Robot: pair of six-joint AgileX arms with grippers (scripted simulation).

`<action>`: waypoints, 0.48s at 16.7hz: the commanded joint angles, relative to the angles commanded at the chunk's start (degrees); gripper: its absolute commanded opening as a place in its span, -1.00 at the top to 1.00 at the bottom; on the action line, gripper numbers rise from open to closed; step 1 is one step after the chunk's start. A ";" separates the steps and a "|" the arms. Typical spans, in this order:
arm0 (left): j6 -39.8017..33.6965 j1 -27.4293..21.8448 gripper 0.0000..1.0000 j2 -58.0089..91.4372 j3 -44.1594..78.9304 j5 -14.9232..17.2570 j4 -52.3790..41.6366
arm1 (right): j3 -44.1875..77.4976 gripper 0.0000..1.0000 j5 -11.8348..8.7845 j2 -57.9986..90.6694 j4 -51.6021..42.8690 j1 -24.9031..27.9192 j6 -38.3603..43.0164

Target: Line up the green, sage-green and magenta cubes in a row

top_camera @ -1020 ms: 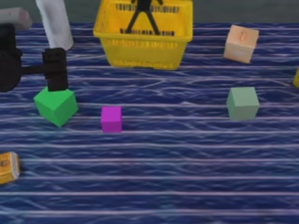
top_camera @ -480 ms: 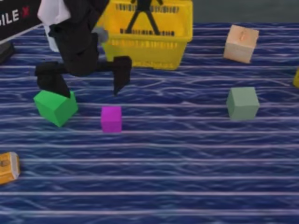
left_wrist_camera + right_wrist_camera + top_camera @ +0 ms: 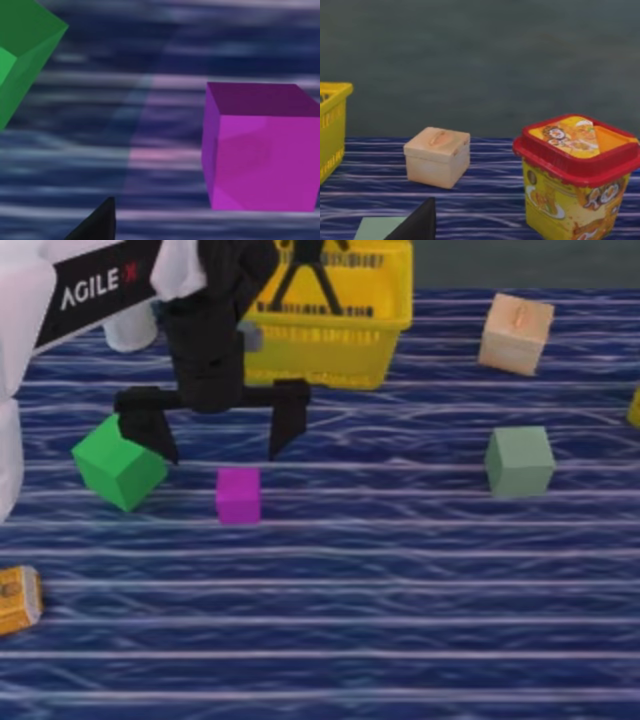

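Observation:
The bright green cube (image 3: 118, 462) sits tilted at the table's left, and the smaller magenta cube (image 3: 238, 495) lies just to its right. Far to the right rests the sage-green cube (image 3: 519, 461). My left gripper (image 3: 222, 435) hangs open and wide just behind the magenta cube, one finger (image 3: 150, 430) over the green cube's rear corner, the other (image 3: 290, 420) to the right. The left wrist view has the magenta cube (image 3: 260, 147) close and the green cube (image 3: 22, 55) at the edge. My right arm is outside the top view; its fingertip (image 3: 422, 222) shows beside the sage-green cube (image 3: 375, 227).
A yellow basket (image 3: 305, 350) stands at the back, behind the left gripper. A peach-tan box (image 3: 515, 333) sits at the back right. An orange-yellow pack (image 3: 18, 598) lies at the left edge. A red-lidded yellow tub (image 3: 575, 175) stands near the right arm.
My left arm has swung rightward from over the green cube, and its fingers now spread wide behind the magenta cube. None of the cubes has moved.

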 joint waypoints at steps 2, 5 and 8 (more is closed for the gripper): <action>0.00 0.00 -1.00 0.00 0.00 0.00 0.00 | 0.00 -1.00 0.00 0.00 0.00 0.00 0.00; 0.15 0.23 -1.00 0.25 -0.91 0.01 1.08 | 0.00 -1.00 0.00 0.00 0.00 0.00 0.00; 0.20 0.16 -1.00 2.26 -4.36 0.02 6.64 | 0.00 -1.00 0.00 0.00 0.00 0.00 0.00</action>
